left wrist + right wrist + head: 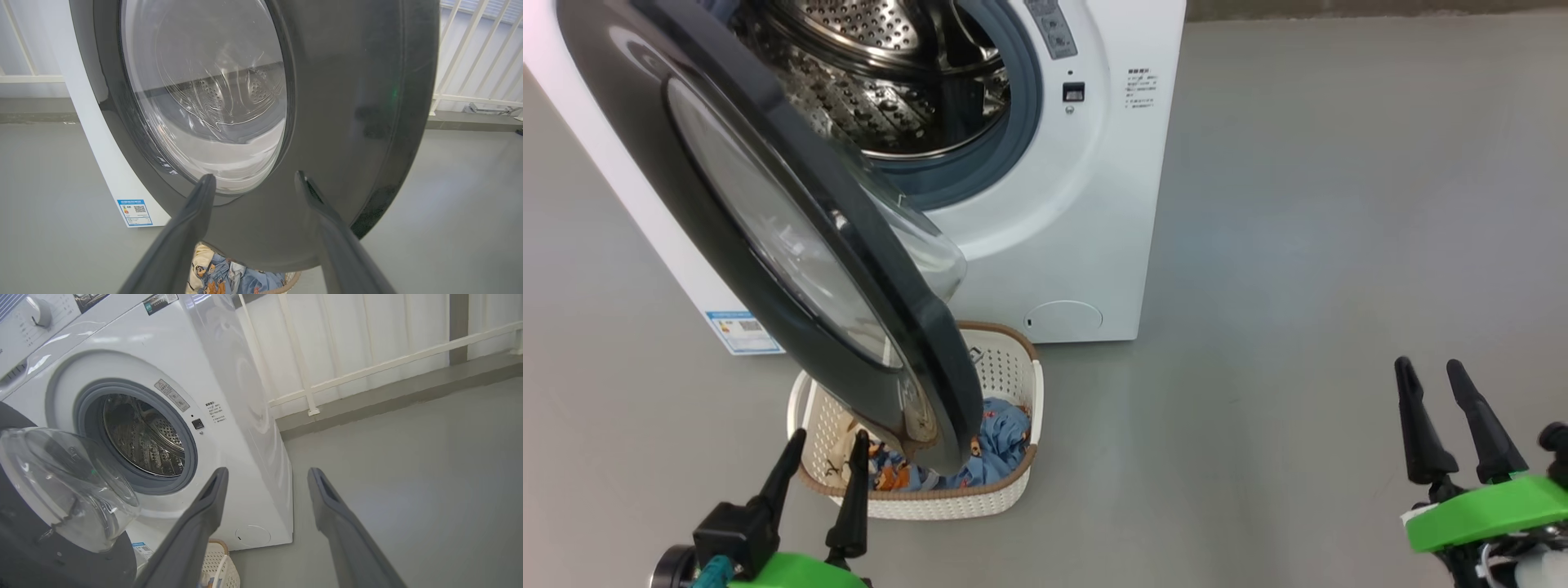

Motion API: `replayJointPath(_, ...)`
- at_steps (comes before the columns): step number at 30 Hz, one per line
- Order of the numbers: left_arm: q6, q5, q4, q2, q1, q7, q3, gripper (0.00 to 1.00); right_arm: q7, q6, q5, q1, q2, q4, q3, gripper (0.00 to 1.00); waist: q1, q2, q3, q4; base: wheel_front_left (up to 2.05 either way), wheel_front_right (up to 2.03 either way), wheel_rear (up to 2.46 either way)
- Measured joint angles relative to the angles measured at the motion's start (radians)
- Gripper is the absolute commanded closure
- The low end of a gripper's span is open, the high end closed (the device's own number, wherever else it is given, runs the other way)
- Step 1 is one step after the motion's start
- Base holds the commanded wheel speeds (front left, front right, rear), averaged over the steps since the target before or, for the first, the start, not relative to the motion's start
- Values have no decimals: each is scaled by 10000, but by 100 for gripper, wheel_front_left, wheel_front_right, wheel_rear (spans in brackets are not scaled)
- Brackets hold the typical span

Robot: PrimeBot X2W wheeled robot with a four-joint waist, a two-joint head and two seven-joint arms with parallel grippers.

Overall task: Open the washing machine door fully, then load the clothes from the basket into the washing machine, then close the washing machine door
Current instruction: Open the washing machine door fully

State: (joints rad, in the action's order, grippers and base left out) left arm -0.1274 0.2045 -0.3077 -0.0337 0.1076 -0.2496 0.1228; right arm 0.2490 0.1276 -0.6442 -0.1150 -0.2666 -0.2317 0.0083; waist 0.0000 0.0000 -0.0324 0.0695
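Observation:
The white washing machine [1086, 204] stands ahead with its steel drum exposed. Its black-rimmed washing machine door [792, 237] is swung out partway and hangs over the basket [1005, 367] on the floor. Blue printed clothes [1001, 445] lie in the basket, partly hidden by the door. My left gripper [827, 445] is open at the basket's near left rim, holding nothing. In the left wrist view the door [351, 122] looms just past my left gripper [253, 181], and the clothes [220, 277] peek out below. My right gripper [1431, 373] is open over bare floor, far right. The right wrist view shows the machine [245, 428], the door's glass bowl [61, 482] and my right gripper [265, 475].
Grey floor [1298, 245] spreads wide to the right of the machine. A blue label [743, 331] sits at the machine's lower left corner. A white railing [367, 363] and pale curtains run along the back wall.

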Motion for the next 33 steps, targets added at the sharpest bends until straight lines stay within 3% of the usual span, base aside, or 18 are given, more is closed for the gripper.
replayJointPath(6,-2,0,-33,-6,-63,0,8,0,6,2,3467,683,949,713,-863,0,0,-1,205,-33,0,0,0)
replayJointPath(10,-2,0,-42,-8,-136,0,27,0,6,4,4725,1187,1471,874,-1095,0,0,0,279,-20,0,0,0)
replayJointPath(16,-2,0,-79,-10,-239,2,36,0,6,4,5396,1494,1799,865,-1338,0,0,0,342,-29,0,0,0)
replayJointPath(33,-2,0,-107,-10,-265,0,23,0,6,4,5513,1726,2050,913,-1528,0,0,0,380,-83,0,0,0)
